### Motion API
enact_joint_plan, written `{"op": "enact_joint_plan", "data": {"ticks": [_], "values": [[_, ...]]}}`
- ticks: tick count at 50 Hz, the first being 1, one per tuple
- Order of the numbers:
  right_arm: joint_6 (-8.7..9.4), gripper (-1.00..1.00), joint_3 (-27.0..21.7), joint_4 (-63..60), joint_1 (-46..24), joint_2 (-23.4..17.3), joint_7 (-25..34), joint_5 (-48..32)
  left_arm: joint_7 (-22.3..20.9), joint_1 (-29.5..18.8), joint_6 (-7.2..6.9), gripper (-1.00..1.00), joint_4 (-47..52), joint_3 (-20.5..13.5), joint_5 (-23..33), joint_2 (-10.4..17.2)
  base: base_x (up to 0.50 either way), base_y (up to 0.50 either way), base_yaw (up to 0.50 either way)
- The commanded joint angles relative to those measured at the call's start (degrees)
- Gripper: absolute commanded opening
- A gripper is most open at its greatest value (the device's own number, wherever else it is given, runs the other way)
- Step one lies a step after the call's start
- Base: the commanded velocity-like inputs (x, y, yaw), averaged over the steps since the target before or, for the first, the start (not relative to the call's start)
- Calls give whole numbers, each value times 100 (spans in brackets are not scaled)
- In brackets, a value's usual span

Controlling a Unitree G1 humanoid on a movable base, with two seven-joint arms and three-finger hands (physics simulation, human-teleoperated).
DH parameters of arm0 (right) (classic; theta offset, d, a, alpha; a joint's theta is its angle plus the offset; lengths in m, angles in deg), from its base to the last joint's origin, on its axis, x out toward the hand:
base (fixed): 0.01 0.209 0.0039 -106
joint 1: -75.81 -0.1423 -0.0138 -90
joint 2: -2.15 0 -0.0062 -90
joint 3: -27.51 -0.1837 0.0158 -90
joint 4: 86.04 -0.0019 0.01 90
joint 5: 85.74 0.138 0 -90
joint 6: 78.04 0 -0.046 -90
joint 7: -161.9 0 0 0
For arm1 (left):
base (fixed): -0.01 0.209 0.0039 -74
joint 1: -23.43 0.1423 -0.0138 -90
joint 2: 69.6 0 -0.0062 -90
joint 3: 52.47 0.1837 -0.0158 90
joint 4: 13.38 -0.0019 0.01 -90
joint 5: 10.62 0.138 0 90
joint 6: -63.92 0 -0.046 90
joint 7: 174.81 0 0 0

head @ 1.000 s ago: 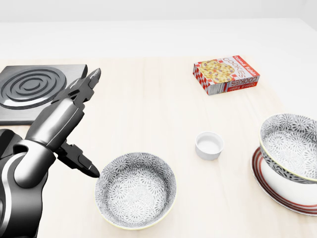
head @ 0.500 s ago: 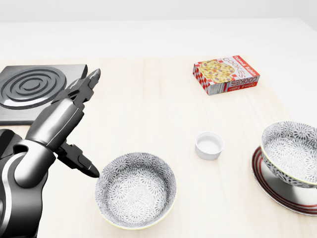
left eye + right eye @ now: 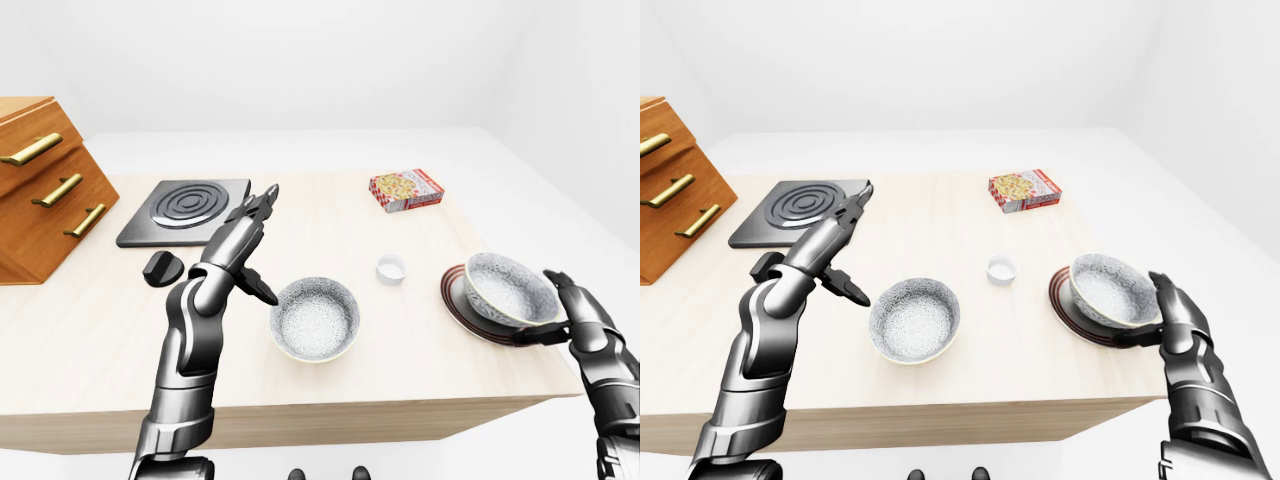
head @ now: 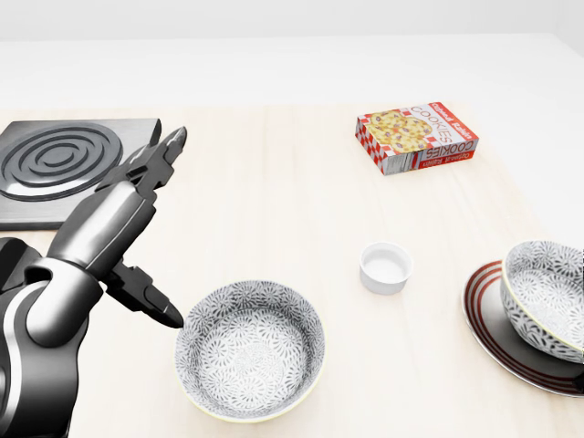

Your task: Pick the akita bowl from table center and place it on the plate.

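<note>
A patterned grey-and-white akita bowl (image 4: 547, 297) sits on the red-rimmed plate (image 4: 484, 315) at the right edge of the head view. My right hand (image 3: 545, 310) is beside the bowl's right side in the left-eye view. Its fingers (image 3: 580, 305) stand spread and upright, and its thumb lies low against the bowl's outer wall. A second akita bowl (image 4: 251, 347) rests on the table at the bottom centre. My left hand (image 4: 169, 228) hovers open just left of that bowl, thumb tip near its rim, holding nothing.
A small white ramekin (image 4: 385, 267) stands between the two bowls. A cookies box (image 4: 417, 137) lies at the upper right, a black stove plate (image 4: 64, 169) at the upper left. A wooden drawer cabinet (image 3: 40, 190) and a black knob (image 3: 162, 268) are on the left.
The bowl at the right has come down and to the right, from above the plate onto it. The left arm and the centre bowl have not moved.
</note>
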Motion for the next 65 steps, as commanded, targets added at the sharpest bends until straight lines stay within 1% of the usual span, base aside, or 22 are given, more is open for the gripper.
{"op": "enact_joint_plan", "data": {"ticks": [1, 7, 9, 10, 11, 13, 14, 16, 17, 18, 25, 30, 36, 41, 45, 49, 51, 53, 58, 59, 60, 65], "values": [[0, 100, -90, -327, 104, 47, -3, 5, -18, -13, 0, 100, 18, 5, 9, -7, 0, 0, 0], [0, 100, -302, -759, 417, 33, 275, 104, -13, -24, 0, 100, -4, 3, 6, -1, 0, 0, 0], [0, 100, -379, -1103, 568, 82, 432, 114, -11, -32, 0, 100, -11, 2, 4, -1, 0, 0, 0], [44, 100, -517, -1773, 821, 168, 726, 213, -23, -37, 0, 100, 9, 14, 12, -10, 0, 0, 0], [190, 100, -617, -2091, 941, 231, 839, 180, -29, -38, 0, 100, 18, 16, 14, -14, 0, 0, 0], [370, 100, -780, -2588, 1097, 344, 1035, 89, -43, -45, 0, 100, 41, 23, 23, -21, 0, 0, 0], [567, 100, -888, -3064, 1227, 426, 1205, 53, -63, -43, 0, 100, 81, 26, 27, -29, 0, 0, 0], [772, 100, -1058, -3560, 1342, 551, 1424, -70, -75, -40, 0, 100, 102, 30, 33, -31, 0, 0, 0], [919, 100, -1139, -3888, 1416, 616, 1570, -136, -88, -41, 0, 100, 119, 31, 38, -33, 0, 0, 0], [993, 100, -1215, -4112, 1467, 668, 1687, -197, -97, -43, 0, 100, 132, 33, 43, -33, 0, 0, 0], [1000, 100, -1874, -6160, 1916, 1051, 2848, -560, -141, -19, 0, 100, 246, 58, 56, -77, 0, 0, 0], [1000, 100, -2187, -7136, 2019, 1248, 3572, -666, -206, -16, 0, 100, 364, 45, 60, -76, 0, 0, 0], [1000, 100, -2366, -7861, 1959, 1373, 4072, -613, -273, 63, 0, 100, 559, 89, 127, -127, 0, 0, 0], [1000, 100, -2414, -8227, 1889, 1408, 4300, -530, -348, 83, 0, 100, 724, 82, 161, -146, 0, 0, 0], [1000, 100, -2342, -8576, 1812, 1508, 4331, -401, -255, 74, 0, 100, 685, 45, 71, -157, 0, 0, 0], [1000, 100, -2269, -9228, 1608, 1652, 4331, 147, -203, 35, 0, 100, 570, 12, -18, -95, 0, 0, 0], [1000, 100, -2056, -9616, 1311, 1751, 4331, 431, -199, -42, 0, 100, 572, -41, -125, -89, 0, 0, 0], [1000, 100, -1899, -9770, 1263, 1763, 4331, 586, -184, -39, 0, 100, 642, -38, -166, -98, 0, 0, 0], [1000, 100, -1117, -9969, 820, 1989, 3793, 754, -185, 100, 0, 100, 1052, -16, -253, -207, 0, 0, 0], [1000, 100, -1068, -9967, 789, 2023, 3685, 828, -145, 104, 0, 100, 1083, -15, -288, -215, 0, 0, 0], [1000, 100, -915, -9905, 663, 2128, 3477, 909, -31, 81, 0, 100, 1113, -47, -381, -250, 0, 0, 0], [1000, 100, -75, -9379, 449, 2550, 2599, 963, 145, -45, 0, 100, 985, -42, -627, -182, 0, 0, 0]]}}
